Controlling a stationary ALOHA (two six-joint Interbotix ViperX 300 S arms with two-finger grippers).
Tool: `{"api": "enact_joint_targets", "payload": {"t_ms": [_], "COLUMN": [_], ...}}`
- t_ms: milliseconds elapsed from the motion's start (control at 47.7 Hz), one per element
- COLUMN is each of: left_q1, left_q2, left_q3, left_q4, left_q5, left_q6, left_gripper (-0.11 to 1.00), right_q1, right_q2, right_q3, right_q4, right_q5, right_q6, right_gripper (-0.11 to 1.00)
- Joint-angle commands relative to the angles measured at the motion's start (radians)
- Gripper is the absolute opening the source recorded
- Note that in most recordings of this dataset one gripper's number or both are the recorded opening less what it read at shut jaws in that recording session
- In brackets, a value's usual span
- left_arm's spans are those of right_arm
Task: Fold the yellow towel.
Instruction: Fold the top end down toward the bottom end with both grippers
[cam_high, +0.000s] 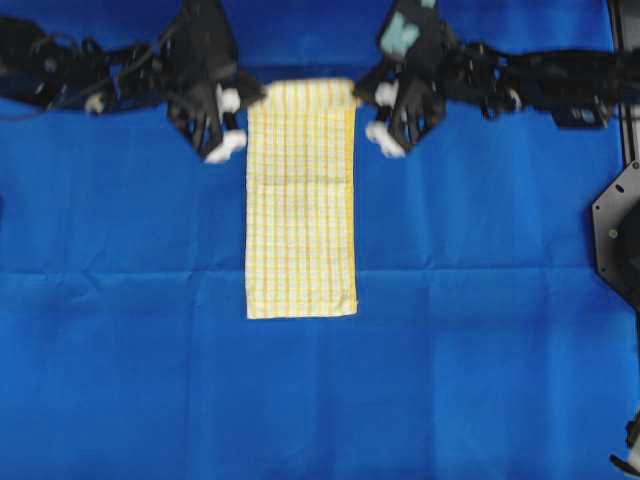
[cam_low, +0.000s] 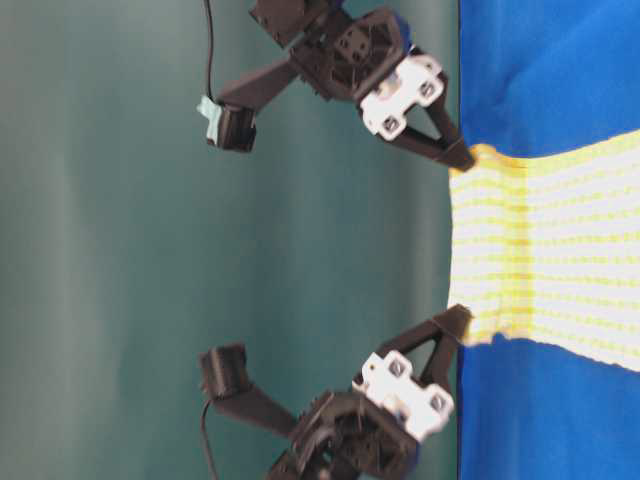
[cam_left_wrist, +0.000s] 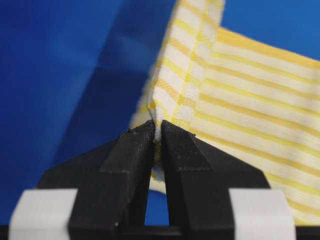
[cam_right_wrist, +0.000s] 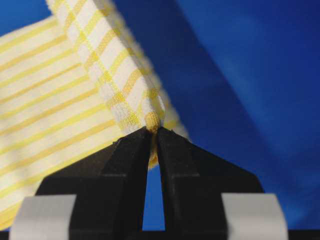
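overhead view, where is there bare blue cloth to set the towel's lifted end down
Bare blue cloth lies below the yellow towel's near hem and on both long sides. Crowded only at the top, where the left pincer and right pincer pinch the corners.

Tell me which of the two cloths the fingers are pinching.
The yellow towel, the small checked one; left gripper and right gripper pinch its corners. The blue cloth lies flat underneath.

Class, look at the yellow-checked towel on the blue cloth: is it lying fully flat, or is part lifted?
Partly lifted. The cream, yellow-checked towel has its top corners pinched by the left gripper and right gripper.
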Motion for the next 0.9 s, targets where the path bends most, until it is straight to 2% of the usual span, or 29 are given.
{"api": "enact_joint_targets", "payload": {"t_ms": [0, 356, 566, 733, 880], "left_q1": [-0.063, -0.336, -0.417, -0.465, -0.486], "left_q2": [-0.055, -0.086, -0.075, -0.063, -0.054], "left_q3": [0.021, 0.097, 0.084, 0.069, 0.066], "left_q4": [-0.002, -0.003, -0.003, -0.003, -0.003], "left_q5": [-0.003, -0.008, -0.009, -0.009, -0.009], "left_q6": [-0.008, -0.106, -0.117, -0.118, -0.118], "left_gripper": [0.03, 0.03, 0.03, 0.03, 0.03], "right_q1": [0.057, 0.321, 0.426, 0.476, 0.489], "right_q2": [-0.048, -0.091, -0.087, -0.081, -0.071], "right_q3": [0.015, 0.084, 0.087, 0.080, 0.071], "right_q4": [0.021, 0.109, 0.133, 0.137, 0.137], "right_q5": [-0.011, -0.011, -0.009, -0.003, -0.002], "right_q6": [0.006, 0.020, 0.020, 0.020, 0.020], "right_gripper": [0.05, 0.05, 0.05, 0.05, 0.05]}}
